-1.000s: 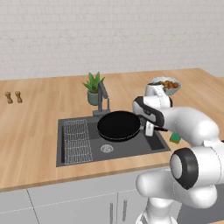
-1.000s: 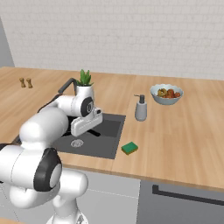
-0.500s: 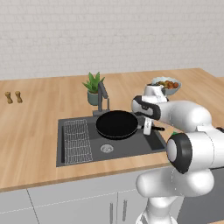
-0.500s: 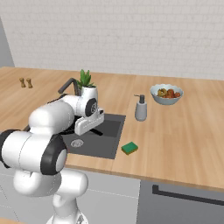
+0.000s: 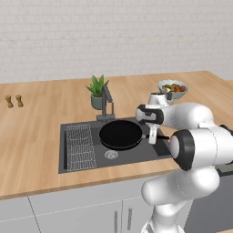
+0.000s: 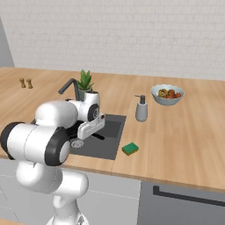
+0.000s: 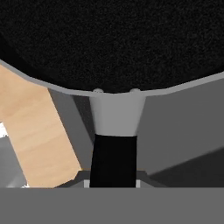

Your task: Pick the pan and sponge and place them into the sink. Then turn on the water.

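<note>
Right, I am holding the pan (image 5: 120, 134) by its handle; the gripper (image 5: 153, 135) is clamped tight on that thin black handle, as the hand view is showing, with the pan's round black body (image 7: 113, 39) spreading just beyond the fingers. The pan is hanging over the sink (image 5: 75, 160), above the basin, beside the wire rack (image 5: 81, 144) and in front of the faucet (image 5: 107, 101); whether it is touching the bottom I cannot tell. The sponge (image 6: 130, 149) is lying on the counter (image 6: 176, 145), just beside the sink's edge. I am reading no brand, label or writing on anything; the soap bottle (image 6: 141, 108) is looking plain.
</note>
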